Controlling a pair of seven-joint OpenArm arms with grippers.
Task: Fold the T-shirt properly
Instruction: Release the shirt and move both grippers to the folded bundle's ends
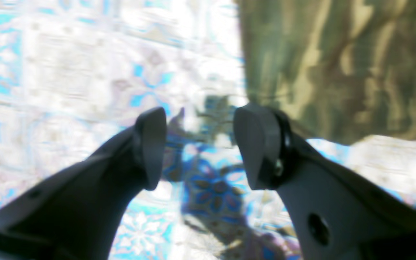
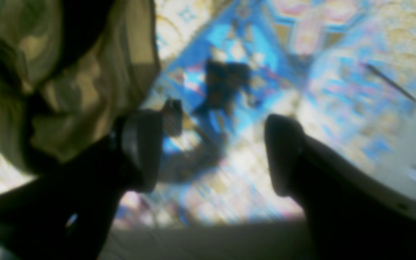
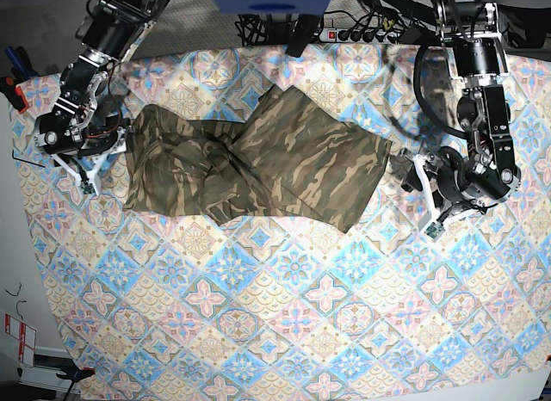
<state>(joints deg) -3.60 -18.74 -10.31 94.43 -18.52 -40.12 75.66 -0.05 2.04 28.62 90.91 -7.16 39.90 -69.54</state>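
T-shirt (image 3: pixel 258 160), camouflage cloth, lies bunched and partly doubled over on the tiled tablecloth (image 3: pixel 284 315) covering the worktop, spread from 9 o'clock toward 3 o'clock across the upper half of the base view. My right gripper (image 2: pixel 211 151) stands with jaws apart at the shirt's 9 o'clock edge, holding nothing; my left gripper (image 1: pixel 199 144) is likewise open and empty just off the 3 o'clock corner. To fold cleanly, I judge that each gripper should pinch a single hem corner, then pull outward to flatten the central wrinkles first.
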